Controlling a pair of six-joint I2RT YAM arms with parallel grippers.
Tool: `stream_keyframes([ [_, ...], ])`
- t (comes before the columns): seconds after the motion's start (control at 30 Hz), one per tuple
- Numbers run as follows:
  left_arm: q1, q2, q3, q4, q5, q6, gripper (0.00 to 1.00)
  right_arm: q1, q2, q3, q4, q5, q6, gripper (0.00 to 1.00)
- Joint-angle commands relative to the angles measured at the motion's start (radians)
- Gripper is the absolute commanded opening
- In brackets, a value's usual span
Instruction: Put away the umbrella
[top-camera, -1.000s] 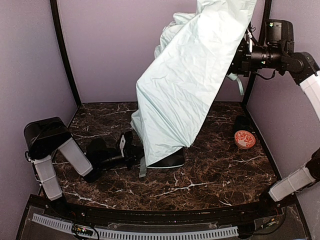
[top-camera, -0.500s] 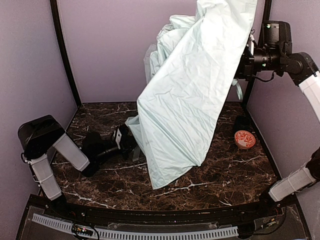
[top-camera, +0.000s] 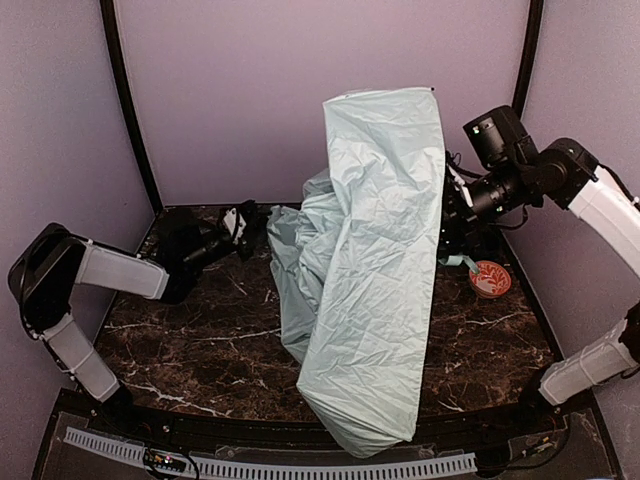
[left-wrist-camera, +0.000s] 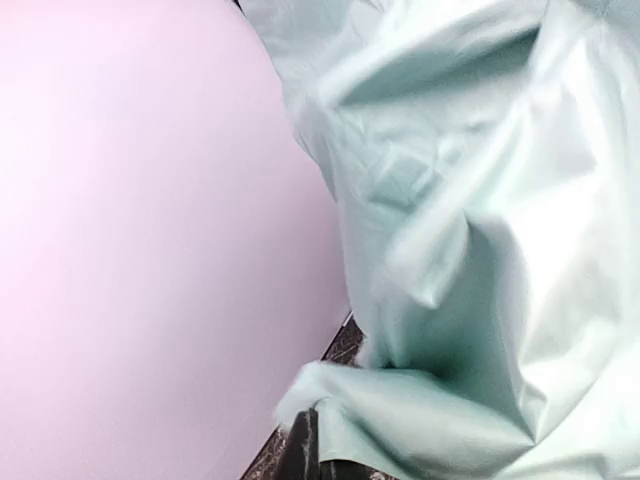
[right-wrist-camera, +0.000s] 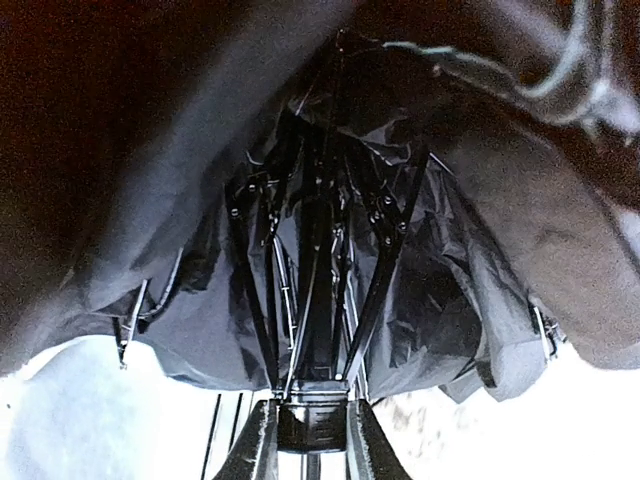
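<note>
I have the compact folding umbrella (top-camera: 380, 260), pale mint-green canopy outside and black underneath, held up over the dark brown marble-patterned table (top-camera: 190, 340), a little right of centre. Its fabric hangs loose and half collapsed; the top edge stands high against the lilac back wall (top-camera: 230, 100), and the lower end droops down past the near edge of the table in the top view. A crumpled bunch of folds sits on its left side towards the back. The right gripper (right-wrist-camera: 312, 428) is tucked behind the canopy in the top view; on its wrist camera the two fingers (right-wrist-camera: 258, 445) are drawn in on either side of the umbrella's black central shaft (right-wrist-camera: 312, 300), touching the block at its base, so that arm has the umbrella clamped, with black metal ribs (right-wrist-camera: 385, 250) fanning out under the dark lining. The left gripper (top-camera: 250, 220) reaches across the back left of the table, its tip just beside the bunched folds. Its wrist camera is filled with blurred mint fabric and wall, so I cannot tell whether its jaws are parted or closed, or whether they have hold of any cloth. A round orange-and-white patterned bowl (top-camera: 490, 278) sits on the table at the right, below the right arm and just clear of the canopy.
</note>
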Motion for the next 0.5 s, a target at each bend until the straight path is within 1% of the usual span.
stream_keyframes([
  [0.0,-0.002,-0.128,0.029,-0.164,0.063,0.122,0.00,0.003,-0.124,-0.070,0.106,0.033,-0.006,0.00],
  [0.1,-0.003,-0.168,-0.007,-0.174,0.004,0.133,0.00,-0.011,-0.196,-0.109,0.249,0.095,0.089,0.00],
  [0.17,-0.002,-0.184,-0.036,-0.196,-0.016,0.125,0.00,-0.038,-0.249,-0.156,0.402,0.153,0.186,0.00],
  [0.23,-0.002,-0.189,-0.056,-0.239,0.005,0.095,0.00,-0.082,-0.274,-0.178,0.512,0.144,0.242,0.00],
  [0.27,-0.004,-0.189,-0.070,-0.233,0.016,0.065,0.00,-0.103,-0.279,-0.177,0.547,0.126,0.258,0.00],
  [0.4,-0.005,-0.180,-0.146,-0.122,0.030,-0.037,0.00,-0.156,-0.244,-0.123,0.548,0.055,0.250,0.00],
  [0.47,-0.006,-0.169,-0.158,-0.099,0.016,-0.066,0.00,-0.164,-0.220,-0.098,0.548,0.041,0.250,0.00],
])
